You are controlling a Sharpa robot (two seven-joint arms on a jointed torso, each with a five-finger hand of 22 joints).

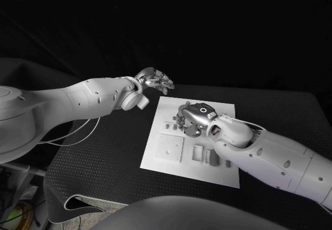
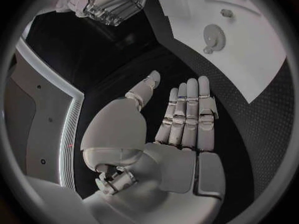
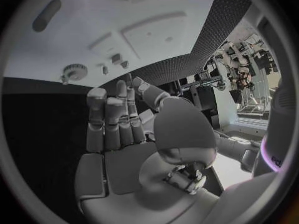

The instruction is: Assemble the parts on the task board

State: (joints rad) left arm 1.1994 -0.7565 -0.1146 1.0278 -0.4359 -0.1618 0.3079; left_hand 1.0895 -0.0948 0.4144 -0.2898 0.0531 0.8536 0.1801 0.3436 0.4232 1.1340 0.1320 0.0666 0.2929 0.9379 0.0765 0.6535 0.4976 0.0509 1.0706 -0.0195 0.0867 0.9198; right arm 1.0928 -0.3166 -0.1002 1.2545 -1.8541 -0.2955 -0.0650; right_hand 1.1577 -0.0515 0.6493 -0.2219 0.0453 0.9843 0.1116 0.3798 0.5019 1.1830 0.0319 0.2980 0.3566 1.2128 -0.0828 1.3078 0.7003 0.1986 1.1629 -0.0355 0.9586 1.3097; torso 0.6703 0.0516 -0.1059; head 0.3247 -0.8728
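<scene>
Two hands: both of mine are over the black table point(image 1: 97, 158), neither holding anything.
Left hand point(image 1: 155, 79): it hovers above the bare table just past the far left corner of the task board point(image 1: 159, 160); in my left wrist view the fingers point(image 2: 190, 112) lie straight and side by side, thumb apart, palm empty.
Right hand point(image 1: 195, 116): it hangs over the far half of the board, back of the hand upward; in my right wrist view the fingers point(image 3: 115, 119) are bent, the thumb tip close to the index fingertip, nothing between them.
Task board: a white plate in the middle of the table, its near half showing a square recessed plate point(image 1: 169, 147) and some grey slots point(image 1: 205, 155) beside it.
Gear point(image 3: 74, 72): a small toothed wheel sits on the board beyond my right fingertips, apart from them; my left wrist view shows it too, well away from my left hand.
Small parts point(image 3: 116, 59): a few little blocks lie on the board just beside the gear, untouched by either hand.
</scene>
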